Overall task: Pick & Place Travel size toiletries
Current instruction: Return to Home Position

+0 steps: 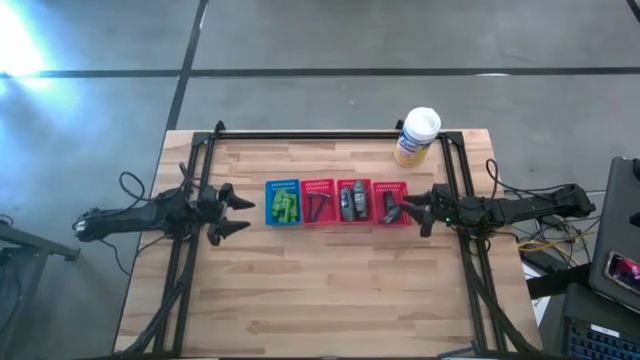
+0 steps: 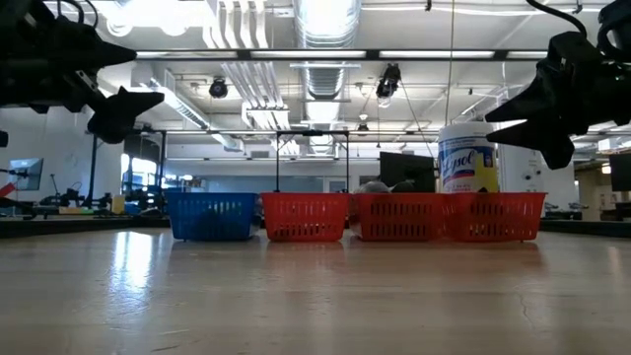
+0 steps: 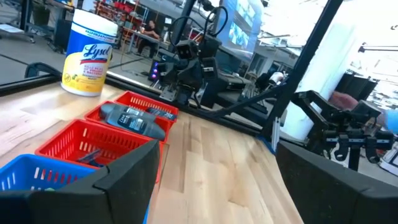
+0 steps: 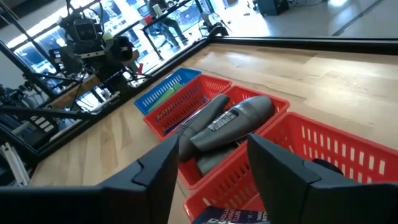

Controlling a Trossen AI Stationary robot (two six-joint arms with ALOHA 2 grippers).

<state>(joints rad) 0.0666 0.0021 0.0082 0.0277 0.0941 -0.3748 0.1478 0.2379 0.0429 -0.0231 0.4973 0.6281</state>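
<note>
4 baskets (image 1: 282, 183) of toiletries (image 1: 286, 207), canister (image 1: 418, 135) behind, left gripper (image 1: 248, 215), right gripper (image 1: 413, 217) flanking

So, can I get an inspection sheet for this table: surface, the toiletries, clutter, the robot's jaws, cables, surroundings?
Surface: wooden table, black frame rail along the back.
Job's things: green bottles in the blue basket; grey bottles in the middle red basket; dark items, too small to identify, in the left red basket and right red basket.
Clutter: wipes canister at the table's back right.
Jaws: left arm, open, beside the blue basket; right arm, open, raised at the row's right end.
Cables: loop by the left arm; bundle off the table's right side.
Surroundings: grey floor; workshop beyond.
</note>
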